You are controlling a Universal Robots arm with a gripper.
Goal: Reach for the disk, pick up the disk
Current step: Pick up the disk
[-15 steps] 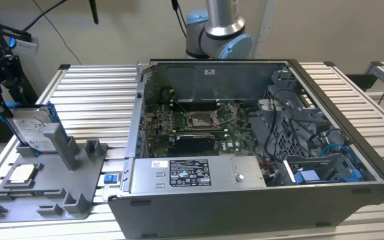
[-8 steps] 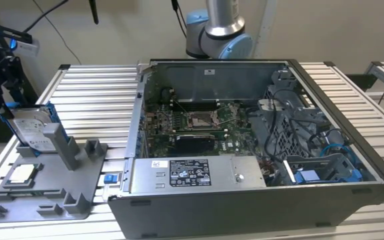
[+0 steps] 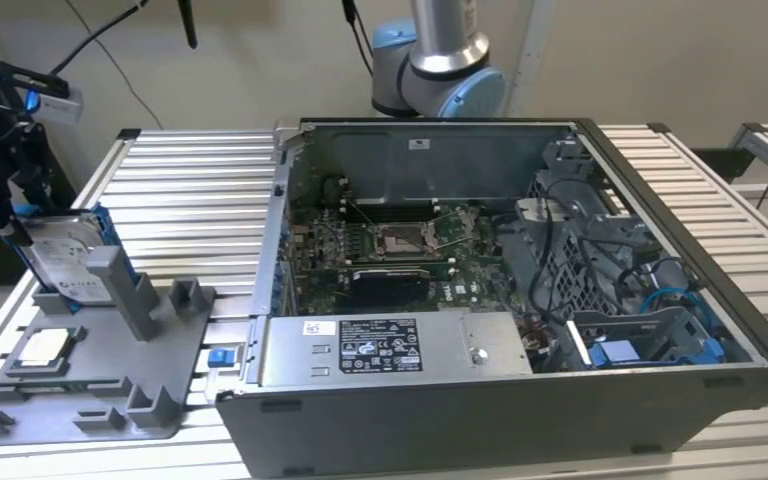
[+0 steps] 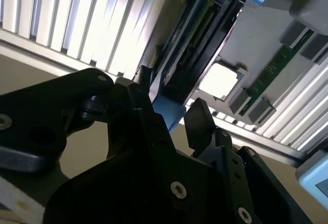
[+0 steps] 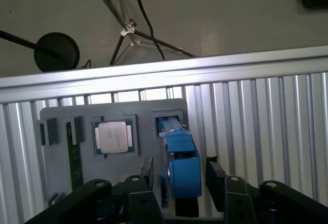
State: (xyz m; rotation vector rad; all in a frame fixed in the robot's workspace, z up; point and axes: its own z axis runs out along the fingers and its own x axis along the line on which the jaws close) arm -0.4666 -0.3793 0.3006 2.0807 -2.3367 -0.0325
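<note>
In the exterior view the disk (image 3: 67, 258) stands on edge in the grey stand (image 3: 91, 405) at the exterior view's left of the slatted table (image 3: 197, 180). Its white label faces out and its blue frame runs along the edges. The black end effector (image 3: 8, 200) hangs over the disk's upper end, though this view does not show how far apart its fingers are. An open computer case (image 3: 491, 420) takes up the middle of the table, close beside the stand.

The wrist views settle that. In the first wrist view the end effector (image 5: 179, 165) is spread wide, and the blue-framed disk (image 5: 179, 149) runs up between its two fingers (image 5: 215, 170) with a visible gap on each side, so nothing is gripped. That view also shows a pale square chip (image 5: 113, 137) lying flat in a pocket of the stand (image 5: 61, 114) just beside the disk, and a green memory strip (image 5: 74, 157) further along.

The second wrist view looks from lower down at the disk (image 4: 200, 49) edge-on. One finger (image 4: 148, 106) lies against or very near the blue frame, and the other (image 4: 200, 124) stands clear of it.
</note>
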